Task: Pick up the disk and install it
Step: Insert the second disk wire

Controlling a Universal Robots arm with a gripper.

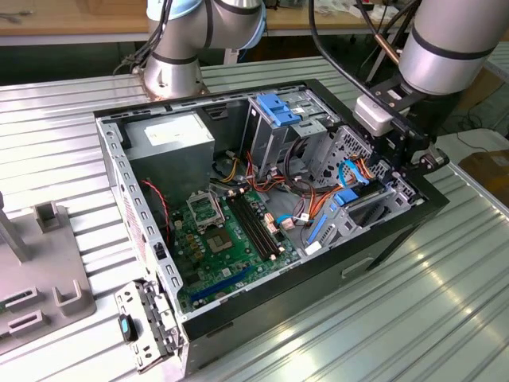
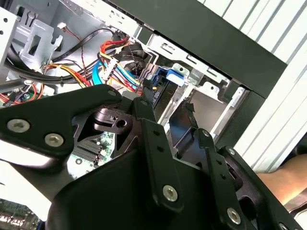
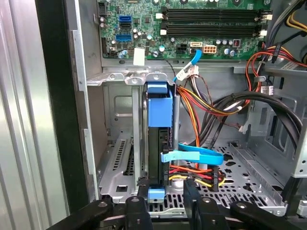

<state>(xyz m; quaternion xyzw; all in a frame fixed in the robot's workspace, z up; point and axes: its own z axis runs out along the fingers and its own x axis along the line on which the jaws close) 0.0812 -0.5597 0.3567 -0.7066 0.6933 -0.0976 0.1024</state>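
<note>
The disk (image 3: pixel 159 115), a dark drive with bright blue carrier rails, stands on edge in the metal drive bay (image 3: pixel 117 158) at the front corner of the open computer case (image 1: pixel 262 310). In the exterior view the disk (image 1: pixel 350 203) sits in that bay just below my gripper (image 1: pixel 395 159). In the first wrist view my gripper (image 3: pixel 165 206) straddles the disk's near blue end, one finger (image 3: pixel 138 207) close to it and the other finger (image 3: pixel 192 206) standing a little apart. The jaws look open. The second wrist view shows the blue carrier end (image 2: pixel 170 76) beyond the gripper body.
A blue data cable (image 3: pixel 192 155) and coloured power wires (image 3: pixel 196 175) lie against the disk. The motherboard (image 1: pixel 231 231), power supply (image 1: pixel 171 147) and a rear drive cage with a blue latch (image 1: pixel 278 107) fill the case. A person's hand (image 2: pixel 283 184) rests outside it. A grey fixture (image 1: pixel 40 270) sits at the exterior view's left.
</note>
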